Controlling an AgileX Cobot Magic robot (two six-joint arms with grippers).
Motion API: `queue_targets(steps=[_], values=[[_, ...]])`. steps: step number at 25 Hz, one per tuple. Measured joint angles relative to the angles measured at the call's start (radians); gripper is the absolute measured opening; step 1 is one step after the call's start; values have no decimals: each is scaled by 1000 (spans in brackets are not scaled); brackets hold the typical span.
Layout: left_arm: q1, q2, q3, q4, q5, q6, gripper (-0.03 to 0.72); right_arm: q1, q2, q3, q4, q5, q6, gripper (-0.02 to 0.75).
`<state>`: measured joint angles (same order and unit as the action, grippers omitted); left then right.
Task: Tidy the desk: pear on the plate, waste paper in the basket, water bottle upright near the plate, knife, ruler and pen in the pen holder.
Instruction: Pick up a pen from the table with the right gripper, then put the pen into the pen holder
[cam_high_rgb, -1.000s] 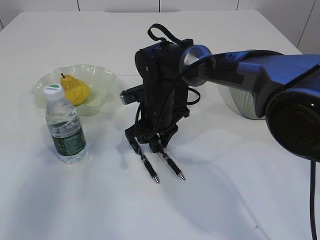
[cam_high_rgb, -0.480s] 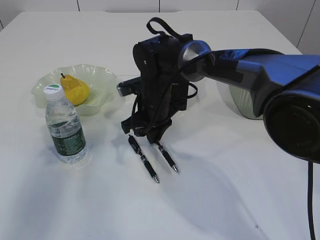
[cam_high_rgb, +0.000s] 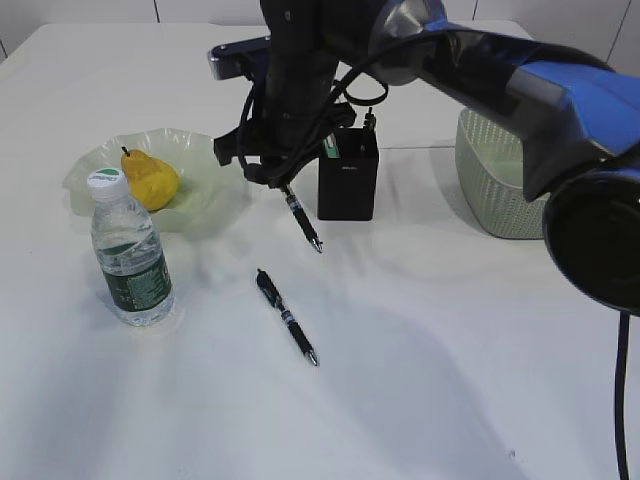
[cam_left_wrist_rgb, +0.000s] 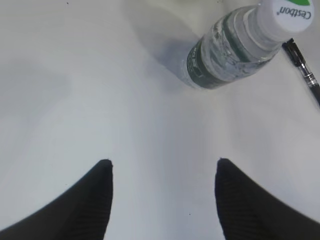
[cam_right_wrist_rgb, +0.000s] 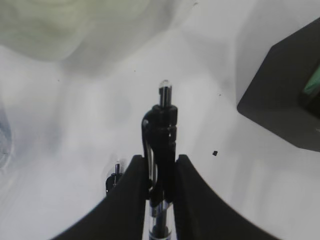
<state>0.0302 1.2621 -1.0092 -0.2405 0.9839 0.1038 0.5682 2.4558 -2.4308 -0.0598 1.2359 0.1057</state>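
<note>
From the outside camera, my right claw (cam_high_rgb: 285, 178) hangs above the white bench (cam_high_rgb: 420, 380), pinching a black pen (cam_high_rgb: 303, 220) that dangles tip-down, slanting toward the front, clear of the surface. Just behind it stands the black pen holder (cam_high_rgb: 348, 175), with something green showing at its top. A second pen (cam_high_rgb: 287, 317) lies flat on the bench nearer the front. The pear (cam_high_rgb: 150, 179) sits on the pale green plate (cam_high_rgb: 205, 160) at the left, and the water bottle (cam_high_rgb: 130, 250) stands upright just in front of that plate. The pale basket (cam_high_rgb: 500, 185) sits at the right, partly behind my arm.

Through my left wrist camera, my left claw (cam_left_wrist_rgb: 162, 192) is spread wide over bare bench with nothing between its fingers (cam_left_wrist_rgb: 95, 200). The bottle (cam_left_wrist_rgb: 235, 45) shows at the top right, with the end of the lying pen (cam_left_wrist_rgb: 302, 70) beside it.

Through my right wrist camera, my right claw (cam_right_wrist_rgb: 160, 185) is pressed together on the pen (cam_right_wrist_rgb: 162, 130), its clicker end pointing up toward the lens. The corner of the holder (cam_right_wrist_rgb: 285, 95) is at the right, the plate's rim (cam_right_wrist_rgb: 45, 30) at the top left, and the lying pen (cam_right_wrist_rgb: 114, 181) peeks out beside my left finger.
</note>
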Motion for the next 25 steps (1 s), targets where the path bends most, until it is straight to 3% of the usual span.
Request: queue_targets(steps=[14,25], values=[[0,0,0,-1,10,0,456,-94,-227,-4,-8,14,0,101],[0,0,0,-1,15,0,456,-102,-282,185,-19,20,0,100]])
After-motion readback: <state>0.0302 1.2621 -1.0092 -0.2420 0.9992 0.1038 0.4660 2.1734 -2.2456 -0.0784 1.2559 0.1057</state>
